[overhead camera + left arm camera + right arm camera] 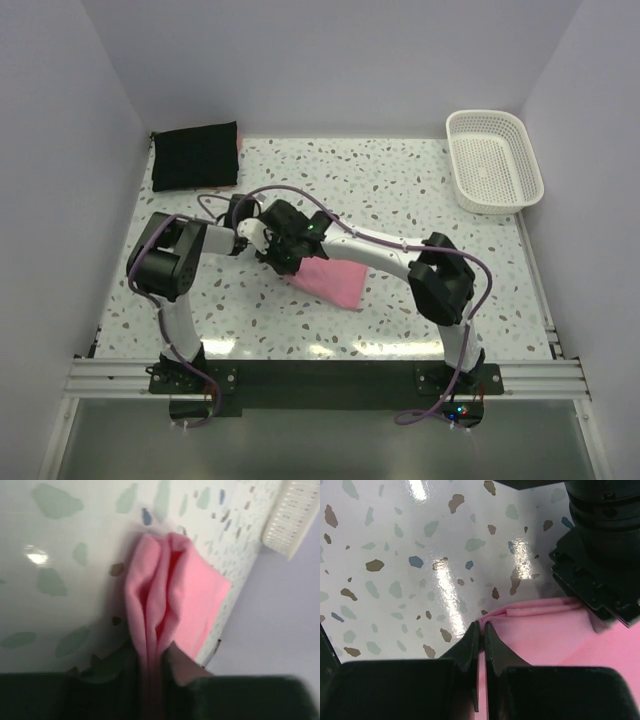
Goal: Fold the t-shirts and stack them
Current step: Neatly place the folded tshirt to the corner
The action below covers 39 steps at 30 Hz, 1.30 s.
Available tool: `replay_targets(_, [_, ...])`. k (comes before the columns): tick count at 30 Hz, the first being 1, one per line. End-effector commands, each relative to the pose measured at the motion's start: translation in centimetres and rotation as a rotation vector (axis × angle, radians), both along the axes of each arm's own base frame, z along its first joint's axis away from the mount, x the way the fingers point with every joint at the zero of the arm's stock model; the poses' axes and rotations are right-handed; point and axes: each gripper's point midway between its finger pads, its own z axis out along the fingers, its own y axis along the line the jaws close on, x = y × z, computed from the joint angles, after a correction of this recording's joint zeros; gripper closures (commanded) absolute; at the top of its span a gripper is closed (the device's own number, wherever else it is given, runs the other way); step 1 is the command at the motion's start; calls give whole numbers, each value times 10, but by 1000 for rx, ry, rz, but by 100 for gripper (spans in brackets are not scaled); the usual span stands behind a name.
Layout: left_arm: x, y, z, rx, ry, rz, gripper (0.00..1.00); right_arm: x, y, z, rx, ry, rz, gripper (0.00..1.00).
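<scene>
Left gripper (151,685): clamped on a bunched edge of the pink t-shirt (335,282), with the cloth gathered into pleats between the fingers. Right gripper (481,632): fingertips pressed together at the same garment's folded edge; it cannot be told whether a layer is caught between them. Both tools sit side by side at the end of the pink t-shirt farthest from the basket (500,207). The garment lies folded on the table (400,190), well to the left of the basket and nearer the arm bases. The black t-shirt (195,155), a folded rectangle, lies far left of the basket and about level with it. Assessment: the step in hand appears to be taking up the pink bundle for stacking. Recommended: make sure the left grip takes every layer, open the right gripper and lift the t-shirt with the left gripper alone, then carry away from the basket toward the black t-shirt and set the edges square.
</scene>
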Motion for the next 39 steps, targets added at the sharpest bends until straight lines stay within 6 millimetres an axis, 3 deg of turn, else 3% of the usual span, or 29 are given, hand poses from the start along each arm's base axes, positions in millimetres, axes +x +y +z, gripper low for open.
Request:
replay_targets(1, [2,10,-21,171,13,-11,83,11,27,35,123,-52,-31,100])
replay_targets(2, [10,12,-16,215,-39,-42,98,14,27,41,135,-55,-51,100])
replay_targets(4, [7,26,-21,324,-22,-66,100,19,22,47,140,-39,-88,99])
replay_targets(5, [22,27,-9,363,-78,-79,100,20,18,56,152,-40,-95,84])
replay_targets(7, [26,45,-12,506,-118,-149,100,30,2,63,156,-24,-134,61])
replay_targets(8, [43,48,0,557,-194,-190,100,33,-5,65,156,-14,-149,42])
replay_targets(10, [52,60,7,647,-220,-220,100,46,-28,80,174,-2,-207,30])
replay_targets(14, [98,72,49,807,-413,-300,100,67,-72,91,156,-29,-286,4])
replay_targets(18, [139,81,89,913,-590,-353,100,85,-117,94,115,-65,-346,1])
replay_targets(22, [183,91,120,978,-719,-392,100,90,-142,85,75,-55,-385,1])
replay_targets(24, [198,107,127,991,-728,-362,100,92,-148,84,68,-54,-398,1])
replay_targets(25, [209,109,142,985,-764,-341,100,93,-149,85,72,-59,-398,1])
replay_targets(28, [228,132,143,1024,-747,-306,100,96,-151,83,66,-64,-405,1])
replay_targets(31, [249,149,166,1065,-797,-243,100,98,-153,83,64,-69,-408,1])
replay_targets(34, [258,161,188,1111,-853,-202,100,99,-153,81,61,-70,-406,1])
replay_targets(39, [263,169,208,1148,-890,-181,100,104,-150,77,63,-69,-406,1])
